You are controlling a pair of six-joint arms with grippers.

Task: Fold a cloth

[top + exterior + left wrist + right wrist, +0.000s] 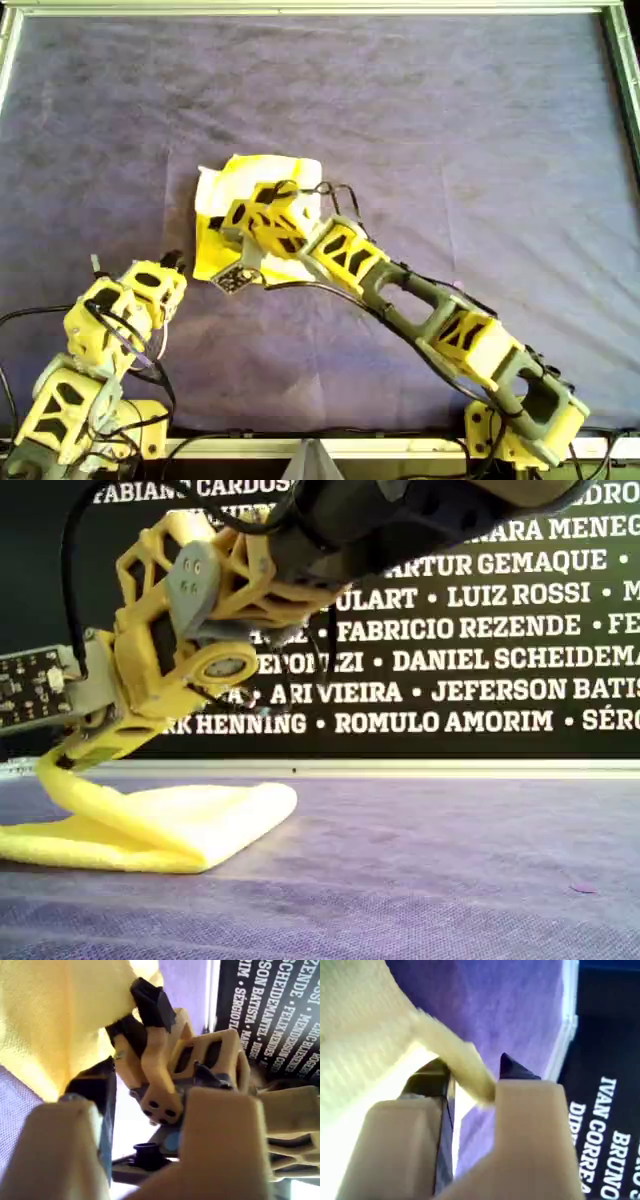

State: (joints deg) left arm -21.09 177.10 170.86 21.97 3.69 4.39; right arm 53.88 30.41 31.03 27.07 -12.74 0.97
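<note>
The yellow cloth lies left of centre on the purple covering, doubled over on itself. My second gripper is shut on one edge of it and holds that edge lifted above the table. In the second wrist view a strip of the cloth passes between the black fingertips of this gripper. My first gripper sits low, just off the cloth's near left corner in the overhead view, open and empty. The first wrist view looks at the cloth and the second gripper's fingertips.
The purple table covering fills the frame, with a white rail along its far edge. A black banner with white names stands behind that rail. The second arm crosses the table from the overhead view's lower right.
</note>
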